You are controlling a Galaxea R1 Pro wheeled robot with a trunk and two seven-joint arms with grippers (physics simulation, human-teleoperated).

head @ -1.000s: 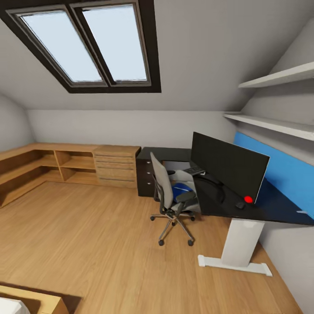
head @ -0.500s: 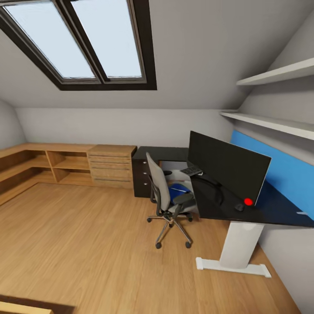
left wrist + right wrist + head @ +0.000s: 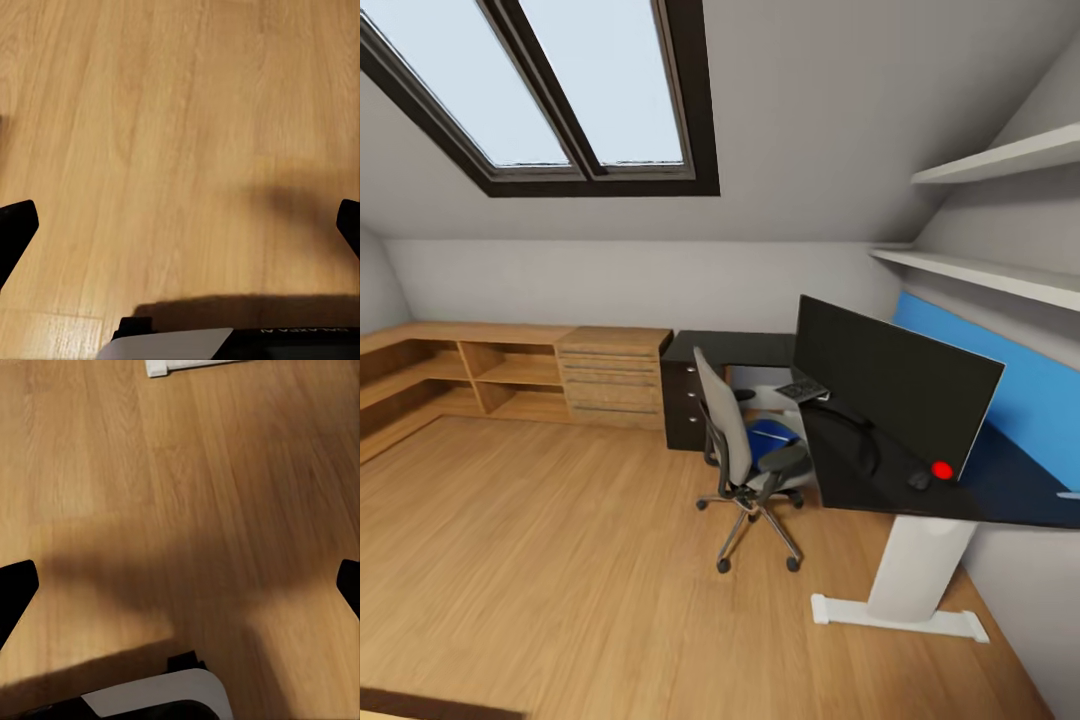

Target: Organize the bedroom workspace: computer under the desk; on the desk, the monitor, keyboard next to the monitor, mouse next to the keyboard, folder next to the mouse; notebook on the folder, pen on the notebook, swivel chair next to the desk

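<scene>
The black desk (image 3: pixel 860 480) runs along the right wall. On it stand the wide black monitor (image 3: pixel 890 385), the keyboard (image 3: pixel 801 389) behind it and the small black mouse (image 3: pixel 919 481) near the red dot. The grey swivel chair (image 3: pixel 728 430) faces the desk, and the blue folder (image 3: pixel 768 440) lies on its seat. A light grey box, the computer (image 3: pixel 758 383), shows under the desk. A thin pale sliver (image 3: pixel 1066 495) lies at the desk's right end; I cannot tell if it is the notebook or pen. My left gripper (image 3: pixel 180 225) and right gripper (image 3: pixel 180 585) hang open over the floor.
A light wooden drawer cabinet (image 3: pixel 610 375) and low open shelving (image 3: pixel 460 370) line the back wall. The desk's white leg and foot (image 3: pixel 900 615) stand on the floor at the right. Wall shelves (image 3: pixel 980 270) and a sloped ceiling hang over the desk. Wooden floor lies between me and the chair.
The whole head view has shifted: the camera has moved forward and turned slightly, so the desk and chair look a little larger. Nothing on the desk or chair has moved.
</scene>
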